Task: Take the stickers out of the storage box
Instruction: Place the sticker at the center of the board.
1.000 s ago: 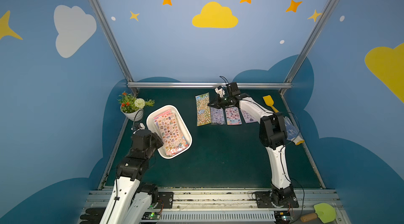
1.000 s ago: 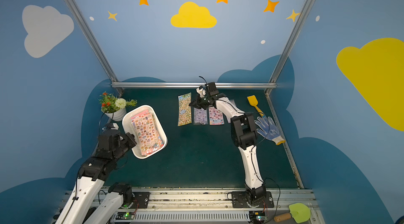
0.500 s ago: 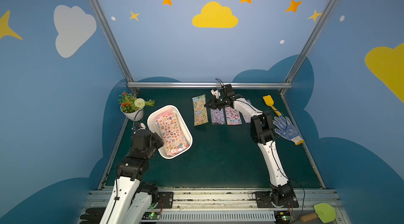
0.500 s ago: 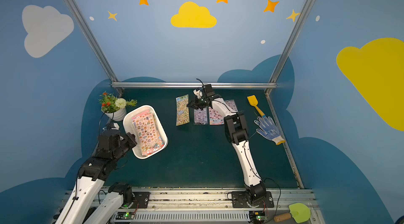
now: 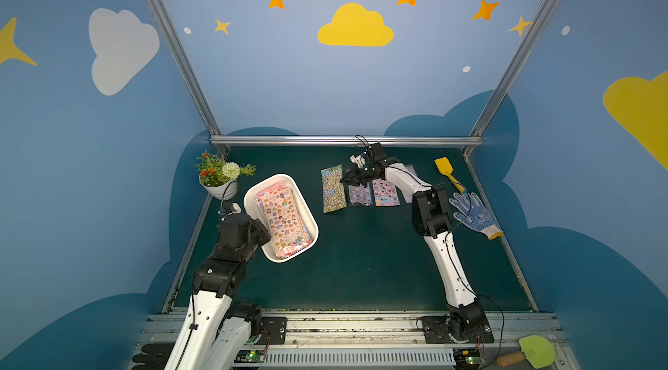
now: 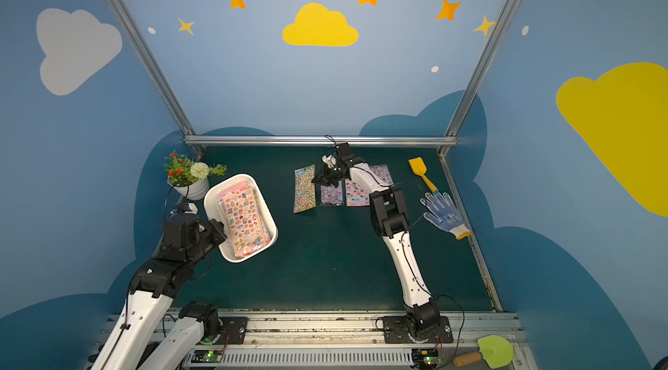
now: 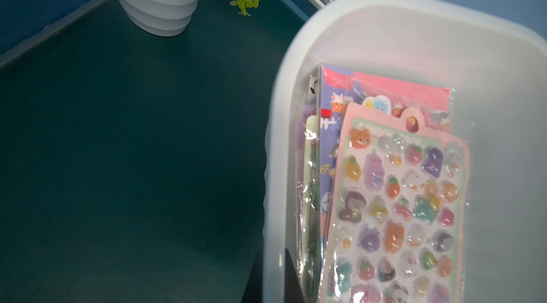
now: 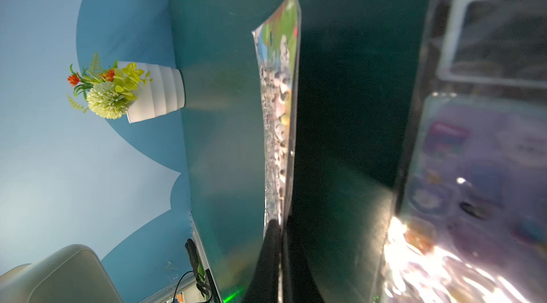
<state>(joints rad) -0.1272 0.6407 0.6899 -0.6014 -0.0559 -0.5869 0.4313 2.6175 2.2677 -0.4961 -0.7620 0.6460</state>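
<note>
Left gripper [image 5: 264,235] clamps the near-left rim of the storage box [image 5: 269,178], stickers [image 5: 280,218] stacked inside; right gripper [image 5: 345,181] pinches the green sticker sheet [image 5: 332,190] at far centre, left of laid-out sheets [image 5: 359,195]

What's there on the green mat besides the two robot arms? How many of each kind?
Storage box, holding a stack too overlapped to count: 1
Sticker sheets outside the box: 4
Flower pot: 1
Yellow spatula: 1
Glove: 1
Total: 8
</note>
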